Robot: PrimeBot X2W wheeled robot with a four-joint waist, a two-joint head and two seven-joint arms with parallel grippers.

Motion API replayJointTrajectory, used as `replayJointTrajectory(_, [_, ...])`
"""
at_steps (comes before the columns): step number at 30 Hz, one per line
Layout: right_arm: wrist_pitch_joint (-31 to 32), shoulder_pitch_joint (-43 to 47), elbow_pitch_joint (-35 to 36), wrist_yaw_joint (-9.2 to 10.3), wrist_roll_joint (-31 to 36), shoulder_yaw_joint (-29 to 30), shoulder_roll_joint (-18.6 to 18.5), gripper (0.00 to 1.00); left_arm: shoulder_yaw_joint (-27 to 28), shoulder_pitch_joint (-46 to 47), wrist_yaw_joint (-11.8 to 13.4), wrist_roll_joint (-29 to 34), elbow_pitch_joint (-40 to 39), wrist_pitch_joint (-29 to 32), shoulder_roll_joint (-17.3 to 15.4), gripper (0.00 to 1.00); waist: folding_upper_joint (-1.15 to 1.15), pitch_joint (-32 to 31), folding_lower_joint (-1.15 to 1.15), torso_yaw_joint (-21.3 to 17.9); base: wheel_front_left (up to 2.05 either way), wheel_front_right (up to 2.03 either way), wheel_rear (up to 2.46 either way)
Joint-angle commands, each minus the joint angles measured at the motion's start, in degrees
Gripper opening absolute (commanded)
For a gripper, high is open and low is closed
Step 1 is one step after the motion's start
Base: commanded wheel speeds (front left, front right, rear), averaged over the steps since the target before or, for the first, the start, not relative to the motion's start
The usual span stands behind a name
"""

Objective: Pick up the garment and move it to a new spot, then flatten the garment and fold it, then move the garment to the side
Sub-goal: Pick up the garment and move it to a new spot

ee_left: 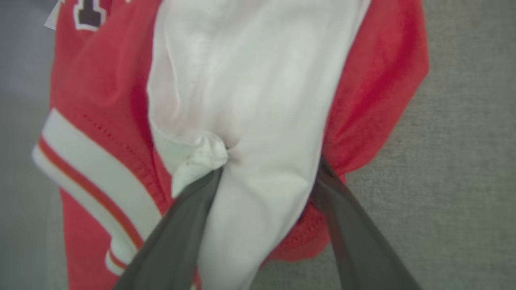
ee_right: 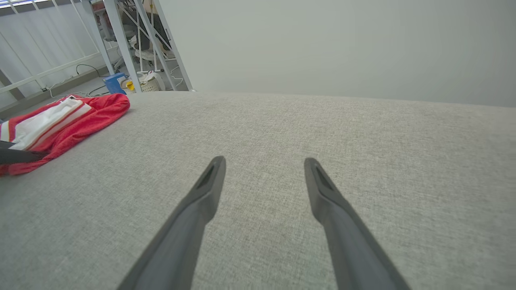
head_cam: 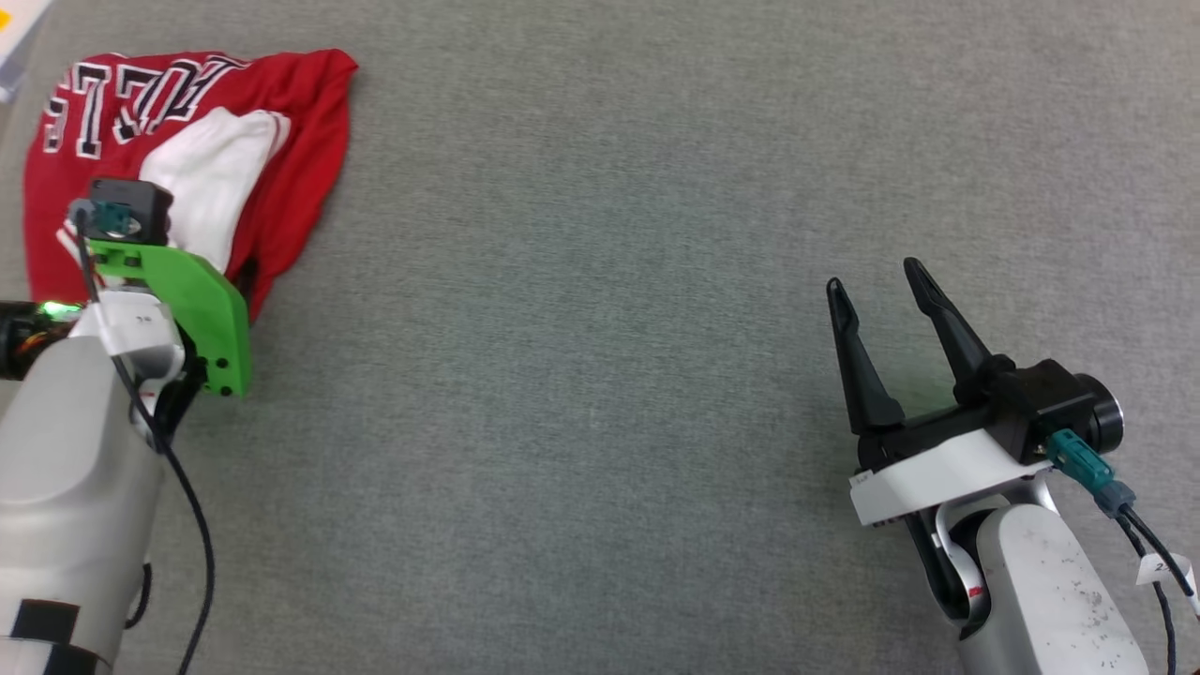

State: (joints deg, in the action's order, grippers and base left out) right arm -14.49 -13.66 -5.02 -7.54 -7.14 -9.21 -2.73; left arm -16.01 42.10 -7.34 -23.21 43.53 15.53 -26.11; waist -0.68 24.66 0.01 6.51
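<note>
Lying bunched at the far left of the table (head_cam: 600, 394), the garment (head_cam: 300, 141) has its white fold (ee_left: 250, 100) between the fingers of the open left claw (ee_left: 270, 165), seemingly ready for a pinch; the right claw (head_cam: 873, 274) hangs open, well apart.

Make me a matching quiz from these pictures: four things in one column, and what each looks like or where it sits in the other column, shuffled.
Things
1. garment
2. left gripper
3. right gripper
4. work surface

Descriptions
A. open, over bare grey cloth, nothing between its fingers
B. red and white, bunched up at the robot's left
C. grey and woven
D. open, fingers astride a white fold

Pairs: 1-B, 2-D, 3-A, 4-C
</note>
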Motion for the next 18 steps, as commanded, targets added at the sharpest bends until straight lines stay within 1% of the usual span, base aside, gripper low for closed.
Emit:
replayJointTrajectory(1, [-0.51, -1.1, 0.27, 0.05, -0.74, -0.03, -0.15, 1.0, -0.86, -0.04, -0.14, -0.28, 1.53, 0.79, -0.19, 1.0, 0.68, 1.74, -0.01, -2.26, 0.0, 0.0, 0.0])
replayJointTrajectory(2, [-0.51, -1.14, 0.22, 0.05, -0.95, 0.11, -0.15, 1.0, -1.31, -0.2, -0.14, -0.95, 2.18, 0.89, -0.29, 0.76, 0.68, 1.54, -0.01, -2.43, 0.0, 0.0, 0.0])
replayJointTrajectory(3, [-0.51, -1.11, 0.15, 0.05, -1.11, 0.26, -0.15, 1.0, -1.61, -0.31, -0.14, -1.45, 2.56, 0.7, -0.39, 0.42, 0.68, 1.29, -0.01, -2.5, 0.0, 0.0, 0.0])
replayJointTrajectory(4, [-0.51, -0.99, 0.03, 0.05, -1.26, 0.39, -0.15, 1.0, -2.06, -0.47, -0.14, -1.92, 2.78, 0.15, -0.51, 0.0, 0.68, 0.94, -0.01, -2.52, 0.0, 0.0, 0.0])
replayJointTrajectory(9, [-0.51, -0.12, -0.73, 0.05, -1.83, 0.31, -0.15, 1.0, -2.84, -1.57, -0.14, -3.45, 3.29, -4.79, -1.17, 0.0, 0.68, -1.98, -0.01, -2.25, 0.0, 0.0, 0.0])
replayJointTrajectory(13, [-0.51, 0.97, -1.1, 0.05, -1.95, 0.42, -0.15, 1.0, -2.4, -2.17, -0.14, -3.91, 2.48, -10.42, -1.15, 0.0, 0.68, -5.39, -0.01, -1.68, 0.0, 0.0, 0.0])
replayJointTrajectory(15, [-0.51, 1.88, -1.32, 0.05, -2.02, 0.67, -0.15, 1.0, -2.21, -2.5, 0.1, -3.87, 1.26, -13.39, -0.74, 0.0, 0.68, -7.63, -0.01, -1.27, 0.0, 0.0, 0.0])
replayJointTrajectory(18, [-0.51, 3.3, -1.62, 0.05, -2.2, 1.18, -0.15, 1.0, -2.54, -3.19, 0.57, -3.57, -1.42, -16.33, 0.39, 0.0, 0.68, -10.56, -0.01, -0.61, 0.0, 0.0, 0.0])
